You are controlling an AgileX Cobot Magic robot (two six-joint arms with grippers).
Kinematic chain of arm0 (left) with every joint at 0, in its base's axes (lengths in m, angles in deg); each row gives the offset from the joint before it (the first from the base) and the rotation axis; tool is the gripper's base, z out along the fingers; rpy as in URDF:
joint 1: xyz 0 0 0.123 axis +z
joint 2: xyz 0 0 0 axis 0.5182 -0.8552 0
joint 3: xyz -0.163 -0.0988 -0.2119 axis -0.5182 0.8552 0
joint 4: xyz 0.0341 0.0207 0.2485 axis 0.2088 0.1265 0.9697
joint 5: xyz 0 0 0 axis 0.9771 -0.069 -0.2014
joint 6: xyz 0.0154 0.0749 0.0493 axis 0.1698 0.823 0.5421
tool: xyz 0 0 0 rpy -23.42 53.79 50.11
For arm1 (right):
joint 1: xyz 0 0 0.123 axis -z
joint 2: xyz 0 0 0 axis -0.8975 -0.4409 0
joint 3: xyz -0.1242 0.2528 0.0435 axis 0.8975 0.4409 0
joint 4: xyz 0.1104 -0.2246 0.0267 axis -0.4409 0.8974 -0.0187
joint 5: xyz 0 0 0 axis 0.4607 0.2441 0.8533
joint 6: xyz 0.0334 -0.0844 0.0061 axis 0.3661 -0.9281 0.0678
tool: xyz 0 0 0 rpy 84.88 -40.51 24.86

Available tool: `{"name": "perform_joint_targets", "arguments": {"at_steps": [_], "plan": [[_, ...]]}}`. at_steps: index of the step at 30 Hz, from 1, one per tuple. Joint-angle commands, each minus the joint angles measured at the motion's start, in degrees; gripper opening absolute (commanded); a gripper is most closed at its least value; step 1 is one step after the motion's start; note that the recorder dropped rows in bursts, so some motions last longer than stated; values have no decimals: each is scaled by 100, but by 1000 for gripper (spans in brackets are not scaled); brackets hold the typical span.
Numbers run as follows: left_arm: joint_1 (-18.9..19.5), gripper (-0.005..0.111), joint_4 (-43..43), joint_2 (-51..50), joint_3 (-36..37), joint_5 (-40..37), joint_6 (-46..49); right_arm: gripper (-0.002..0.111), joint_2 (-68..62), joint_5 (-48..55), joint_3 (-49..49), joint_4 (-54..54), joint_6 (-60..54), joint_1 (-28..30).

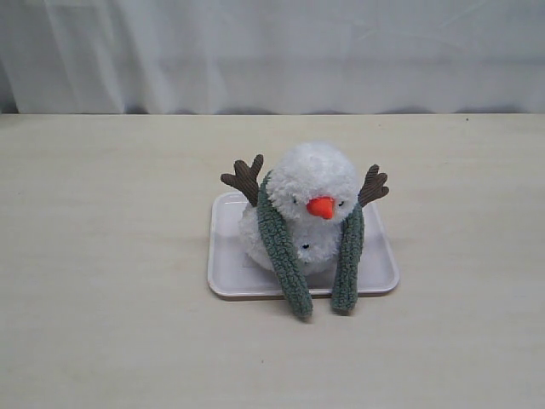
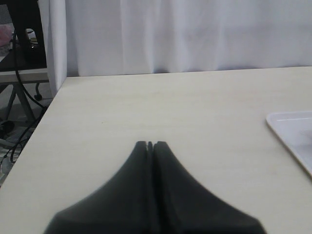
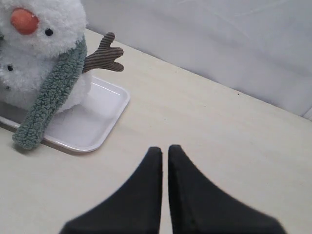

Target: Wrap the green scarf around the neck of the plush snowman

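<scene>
The plush snowman (image 1: 308,183) sits on a white tray (image 1: 223,256) in the middle of the table, leaning forward, its orange nose facing the front. The green scarf (image 1: 281,251) lies around its neck, with both ends hanging down the front and over the tray's front rim. In the right wrist view the snowman (image 3: 41,29) and one scarf end (image 3: 48,97) show off to one side. My right gripper (image 3: 165,147) is shut and empty over bare table, apart from the tray. My left gripper (image 2: 150,143) is shut and empty, with only a corner of the tray (image 2: 292,129) in its view.
A white curtain (image 1: 272,51) hangs behind the table's back edge. In the left wrist view the table's side edge (image 2: 46,112) shows, with cables and a stand beyond it. Neither arm shows in the exterior view.
</scene>
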State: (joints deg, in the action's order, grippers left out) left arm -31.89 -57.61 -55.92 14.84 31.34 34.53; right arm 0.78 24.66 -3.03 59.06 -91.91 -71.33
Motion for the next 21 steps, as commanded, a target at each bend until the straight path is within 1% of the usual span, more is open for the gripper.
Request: {"name": "perform_joint_targets", "arguments": {"at_steps": [1, 5, 7, 11, 21], "plan": [[31, 0, -5, 10, 21, 62, -11, 4, 22, 34, 10, 38, -3, -3], [31, 0, -5, 10, 21, 62, -11, 4, 22, 34, 10, 22, -3, -3], [31, 0, -5, 10, 21, 62, -11, 4, 22, 76, 10, -228, 94, -3], [31, 0, -5, 10, 21, 62, -11, 4, 22, 76, 10, -261, 1388, -3], [31, 0, -16, 10, 21, 62, -11, 4, 22, 76, 10, -261, 1388, -3]]}}
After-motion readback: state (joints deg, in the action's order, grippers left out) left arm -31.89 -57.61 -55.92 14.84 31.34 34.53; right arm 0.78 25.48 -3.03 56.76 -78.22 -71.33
